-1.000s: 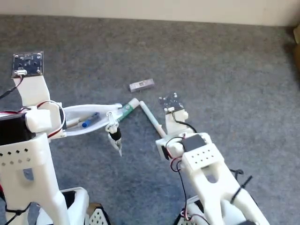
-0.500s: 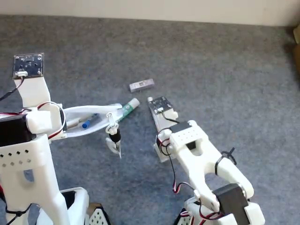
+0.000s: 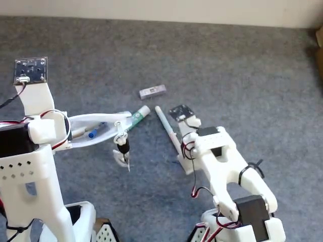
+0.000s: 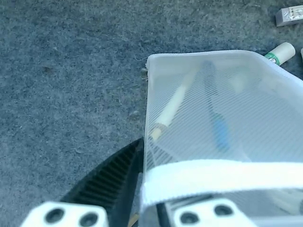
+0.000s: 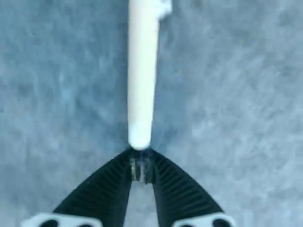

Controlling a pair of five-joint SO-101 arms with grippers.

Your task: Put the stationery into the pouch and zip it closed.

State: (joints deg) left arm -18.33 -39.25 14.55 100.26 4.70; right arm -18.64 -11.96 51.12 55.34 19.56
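Tightly pinched, the right gripper (image 5: 140, 166) sits empty just short of the very end of a white pen (image 5: 142, 71), whose barrel runs straight out ahead of the fingertips over the grey carpet (image 3: 242, 75). The pen looks light, stiff and smooth-sided. If held by its tip alone it could swivel or slip, so a grip nearer mid-barrel would probably hold it steadier.

Just past the pen's far end, a green-and-white stick (image 3: 139, 115) lies on the carpet, partly behind the raised pouch (image 4: 227, 94). Near the pouch's opening a zip pull (image 3: 122, 148) with a dark charm hangs from the zipper. Farther ahead, a small grey block (image 3: 152, 91) sits apart from the rest.

Beyond the mouth, the translucent mesh pouch already contains a blue pen (image 4: 218, 127) and a cream pen (image 4: 173, 106). One end of its mouth's rim is clamped in the left gripper (image 4: 142, 163), fingers pressed together on the fabric. The pouch looks soft and floppy, so its mouth may sag as the white pen goes in.
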